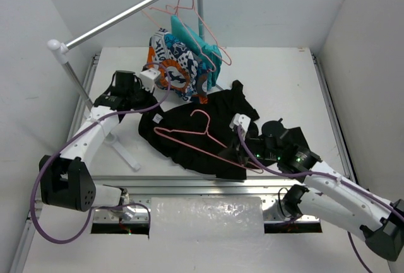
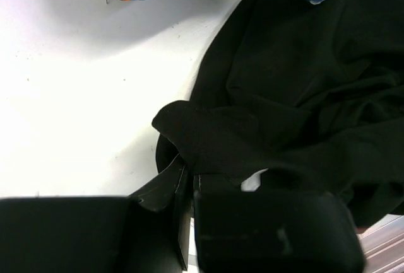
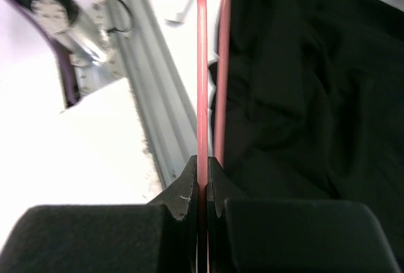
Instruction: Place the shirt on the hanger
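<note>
The black shirt [image 1: 208, 118] lies crumpled in the middle of the table. A salmon-pink wire hanger [image 1: 189, 135] is held above it, hook pointing away from me. My right gripper [image 1: 235, 153] is shut on the hanger's lower wire at the shirt's near right edge. In the right wrist view the wire [image 3: 202, 65] runs straight out between the closed jaws [image 3: 203, 166], with the shirt [image 3: 303, 96] to its right. My left gripper [image 1: 150, 112] is at the shirt's left corner by the white label. In the left wrist view its jaws [image 2: 188, 172] are pinched on a raised flap of the shirt [image 2: 303, 84].
A rack rail [image 1: 126, 17] crosses the back left, its foot [image 1: 123, 153] on the table. Spare pink hangers [image 1: 196, 14], an orange-white-blue patterned garment [image 1: 173, 65] and a teal garment [image 1: 196, 43] hang from it. A metal edge rail [image 3: 151, 115] runs along the table's near side.
</note>
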